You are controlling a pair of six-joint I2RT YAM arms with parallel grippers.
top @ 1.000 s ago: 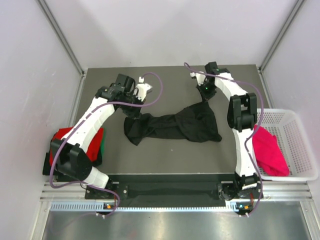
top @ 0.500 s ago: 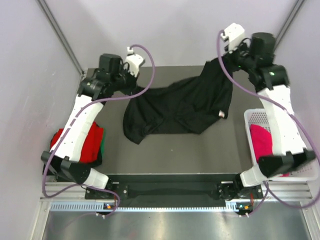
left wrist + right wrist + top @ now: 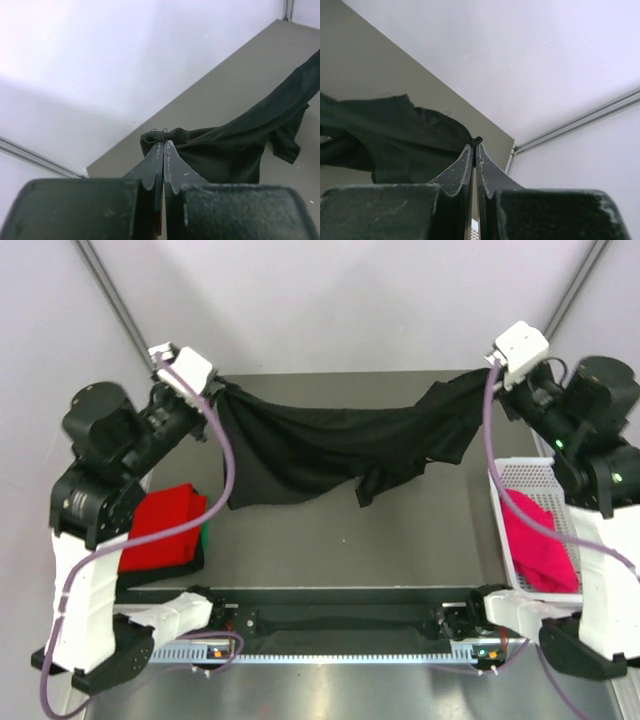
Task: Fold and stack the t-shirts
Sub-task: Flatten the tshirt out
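Aloft — plain black t-shirt [image 3: 300, 440] — outstretched

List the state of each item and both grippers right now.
left gripper: jaws shut on one end of the black t-shirt.
right gripper: jaws shut on its other end.
black t-shirt: unfolded, hanging stretched between them.
green t-shirt: mostly covered, only an edge shows.
red t-shirt: folded, lying on the green t-shirt.
basket: upright at the right.
magenta-pink t-shirt: crumpled in the basket.

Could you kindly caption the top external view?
Left claw and right claw stretch the black t-shirt over the table; red t-shirt at left, pink t-shirt in basket.
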